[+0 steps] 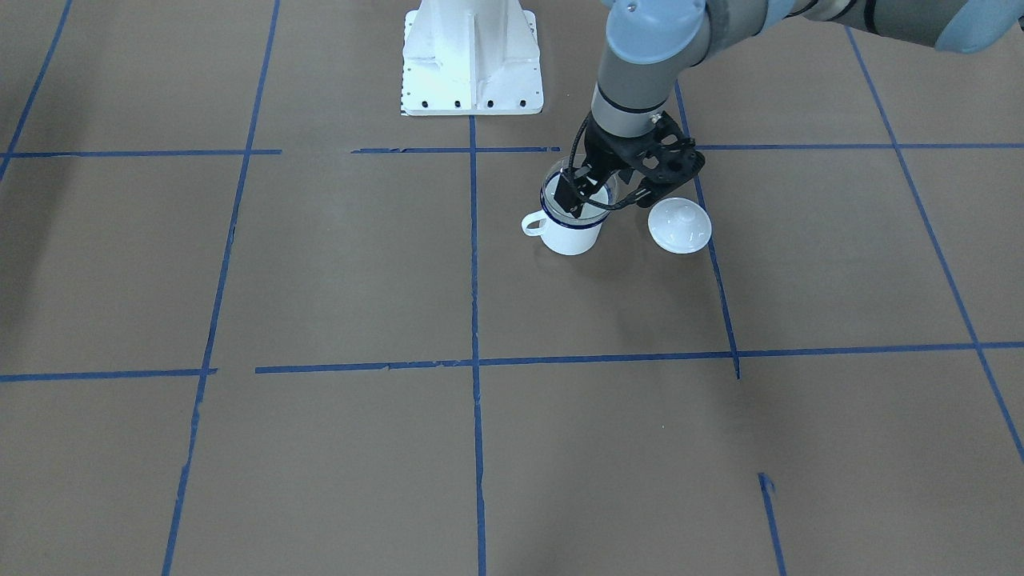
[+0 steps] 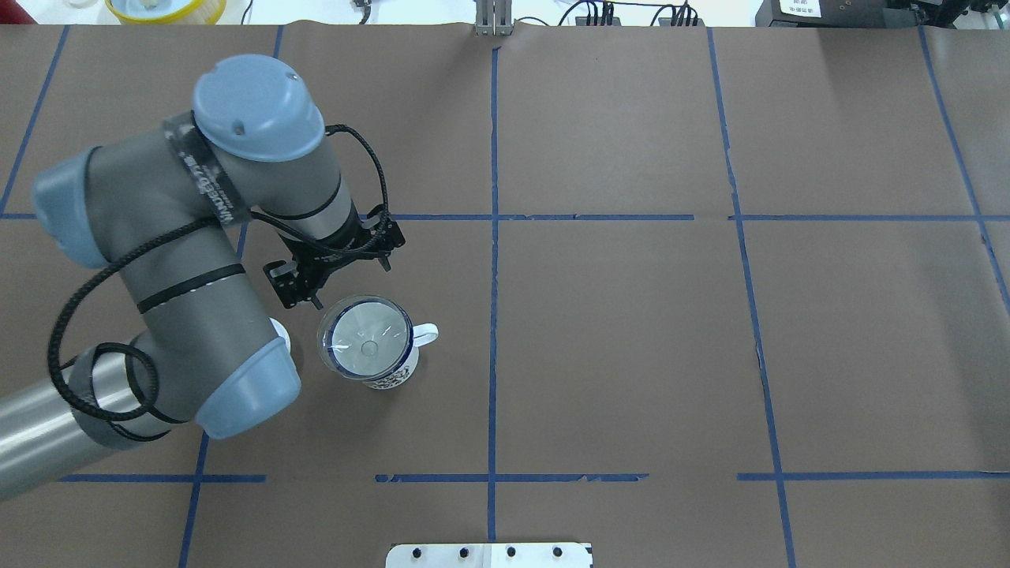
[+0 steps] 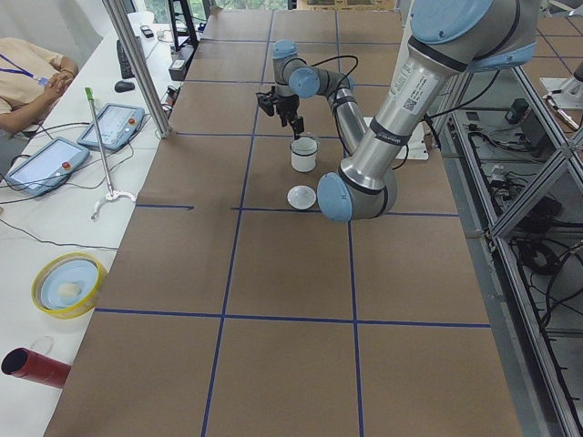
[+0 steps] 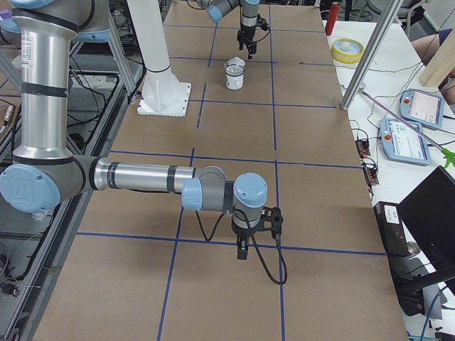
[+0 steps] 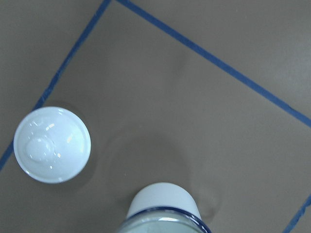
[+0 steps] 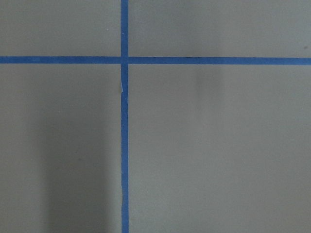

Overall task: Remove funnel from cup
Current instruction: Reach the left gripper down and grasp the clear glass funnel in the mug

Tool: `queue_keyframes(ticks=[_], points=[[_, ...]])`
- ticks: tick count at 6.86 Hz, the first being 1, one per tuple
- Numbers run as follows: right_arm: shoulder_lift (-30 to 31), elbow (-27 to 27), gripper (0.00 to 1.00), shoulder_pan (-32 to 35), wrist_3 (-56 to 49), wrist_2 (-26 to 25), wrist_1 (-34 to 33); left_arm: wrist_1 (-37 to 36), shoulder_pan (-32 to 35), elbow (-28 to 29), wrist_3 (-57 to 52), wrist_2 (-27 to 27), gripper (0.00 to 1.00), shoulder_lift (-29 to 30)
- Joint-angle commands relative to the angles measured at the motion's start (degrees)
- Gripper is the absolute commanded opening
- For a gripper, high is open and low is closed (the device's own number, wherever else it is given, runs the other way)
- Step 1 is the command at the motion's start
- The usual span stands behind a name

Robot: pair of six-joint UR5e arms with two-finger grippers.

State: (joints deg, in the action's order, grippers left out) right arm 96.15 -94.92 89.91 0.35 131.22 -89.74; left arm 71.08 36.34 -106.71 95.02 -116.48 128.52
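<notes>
The cup (image 1: 570,236) is a white mug with a dark blue rim, standing upright with its handle to the side. The clear funnel (image 2: 367,341) sits in its mouth, its wide rim standing above the cup's rim. My left gripper (image 1: 590,192) hangs just above the funnel's rim at the cup's edge, and its fingers look open and empty. The left wrist view shows the cup (image 5: 163,196) at its bottom edge, but no fingers. My right gripper (image 4: 242,250) hovers low over bare table far from the cup. It is wide open.
A white domed lid (image 1: 679,226) with a knob lies on the table right beside the cup, also in the left wrist view (image 5: 52,144). The robot's white base (image 1: 472,60) stands behind. Blue tape lines cross the brown table.
</notes>
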Motion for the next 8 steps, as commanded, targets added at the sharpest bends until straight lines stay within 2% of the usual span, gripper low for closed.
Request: queue_keyframes(ticks=[1, 3, 4, 7, 8], points=[[0.0, 0.0, 1.0, 0.0, 0.0, 0.0, 0.0, 0.02, -3.11, 3.0, 0.86, 2.3, 0.86, 2.09], [0.0, 0.0, 1.0, 0.0, 0.0, 0.0, 0.0, 0.11, -4.53, 4.58, 0.95, 3.81, 0.81, 3.58], [0.0, 0.0, 1.0, 0.0, 0.0, 0.0, 0.0, 0.2, -4.7, 6.41, 0.95, 3.72, 0.71, 4.45], [0.0, 0.0, 1.0, 0.0, 0.0, 0.0, 0.0, 0.11, -5.4, 6.78, 0.95, 3.63, 0.37, 4.29], [0.0, 0.0, 1.0, 0.0, 0.0, 0.0, 0.0, 0.2, -5.49, 6.78, 0.87, 3.63, 0.33, 4.02]])
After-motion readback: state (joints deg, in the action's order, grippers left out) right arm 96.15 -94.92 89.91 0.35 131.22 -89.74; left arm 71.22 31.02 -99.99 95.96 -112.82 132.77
